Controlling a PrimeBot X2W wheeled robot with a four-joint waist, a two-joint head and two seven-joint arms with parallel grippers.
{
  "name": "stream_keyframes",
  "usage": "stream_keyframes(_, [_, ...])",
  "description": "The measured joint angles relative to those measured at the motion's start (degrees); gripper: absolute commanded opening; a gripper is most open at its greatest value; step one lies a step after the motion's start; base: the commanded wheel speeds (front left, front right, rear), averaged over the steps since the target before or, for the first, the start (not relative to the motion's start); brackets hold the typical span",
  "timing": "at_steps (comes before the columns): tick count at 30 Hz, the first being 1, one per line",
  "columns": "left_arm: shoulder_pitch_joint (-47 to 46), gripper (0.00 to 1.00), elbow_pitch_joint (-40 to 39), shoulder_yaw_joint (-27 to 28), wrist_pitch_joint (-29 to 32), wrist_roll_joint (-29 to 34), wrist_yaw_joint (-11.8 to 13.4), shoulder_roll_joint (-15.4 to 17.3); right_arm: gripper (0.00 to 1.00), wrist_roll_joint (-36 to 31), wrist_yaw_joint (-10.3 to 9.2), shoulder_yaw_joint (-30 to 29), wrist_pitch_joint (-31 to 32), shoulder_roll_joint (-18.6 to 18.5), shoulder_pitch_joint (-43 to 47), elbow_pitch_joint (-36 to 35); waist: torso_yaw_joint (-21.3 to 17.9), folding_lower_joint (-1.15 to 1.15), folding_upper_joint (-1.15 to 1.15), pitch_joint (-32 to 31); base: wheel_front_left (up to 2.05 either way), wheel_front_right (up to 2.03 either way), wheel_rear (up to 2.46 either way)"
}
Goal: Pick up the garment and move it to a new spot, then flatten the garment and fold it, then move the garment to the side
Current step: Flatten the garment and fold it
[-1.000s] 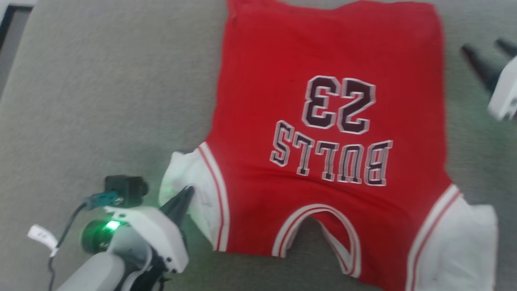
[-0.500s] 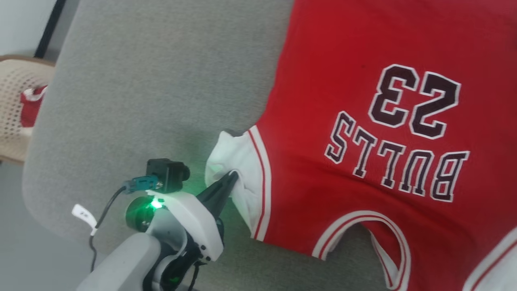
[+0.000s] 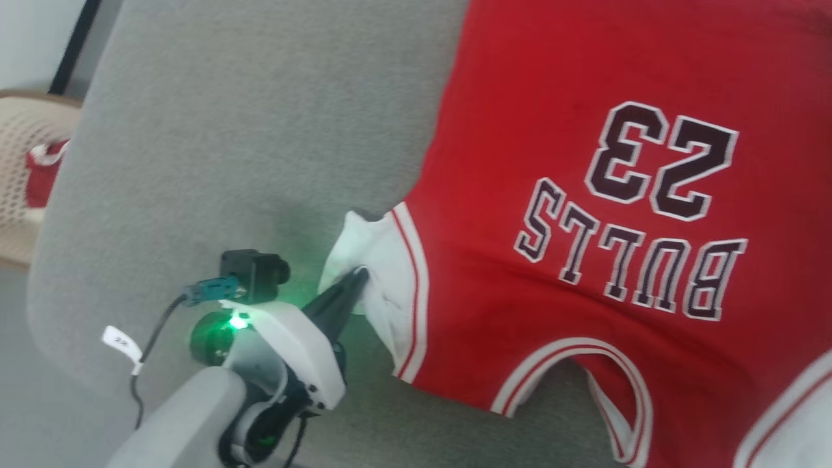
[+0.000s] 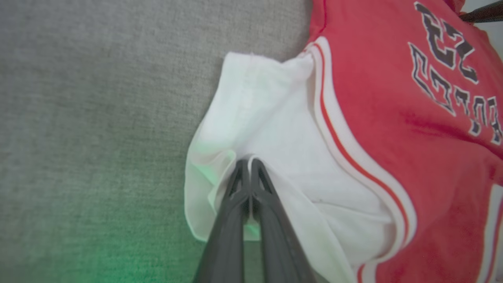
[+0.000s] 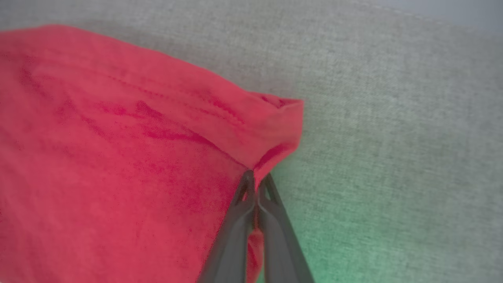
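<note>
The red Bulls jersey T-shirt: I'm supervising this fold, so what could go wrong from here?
The left gripper pinches only a bunched fold of the white sleeve; it may slip out.
The right gripper holds just the red hem corner of the red jersey T-shirt, so lifting may crumple it.

garment (image 3: pixel 552 97) cropped right, basket (image 3: pixel 19 136) cropped left

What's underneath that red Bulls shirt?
The shirt lies on a grey fabric surface, which shows around it and through the neck opening. Whatever is beneath the red body itself is covered.
</note>
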Motion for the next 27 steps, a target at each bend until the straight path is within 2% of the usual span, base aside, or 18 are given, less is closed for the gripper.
stream_keyframes(7, [1.2,0.0,-0.2,2.4,-0.2,-0.2,1.9,3.8,0.0,6.2,0.0,8.4,0.6,1.8,6.1,-9.0,-5.1,0.0,0.0,-2.7,0.0,0.0,0.0])
stream_keyframes(11, [2.9,0.0,-1.0,3.6,-0.1,-0.2,3.3,6.3,0.0,11.4,0.01,13.7,1.4,0.6,12.3,-17.2,-8.6,0.0,0.0,-4.5,0.0,0.0,0.0])
stream_keyframes(15, [4.4,0.0,-2.4,4.7,0.2,-0.4,4.7,8.4,0.0,16.6,0.01,16.5,1.7,-1.7,20.0,-25.8,-12.1,0.0,0.0,-6.4,0.0,0.0,0.0])
stream_keyframes(22, [6.5,0.0,-5.1,5.9,1.3,-0.7,7.2,11.1,0.0,24.0,0.01,16.6,4.3,-4.3,35.4,-41.1,-17.6,0.0,0.0,-9.4,0.0,0.0,0.0])
stream_keyframes(27, [6.9,0.0,-6.9,6.1,2.0,-0.7,8.2,12.1,0.0,25.0,0.01,12.0,5.4,-4.9,47.9,-50.5,-20.3,0.0,0.0,-11.0,0.0,0.0,0.0])
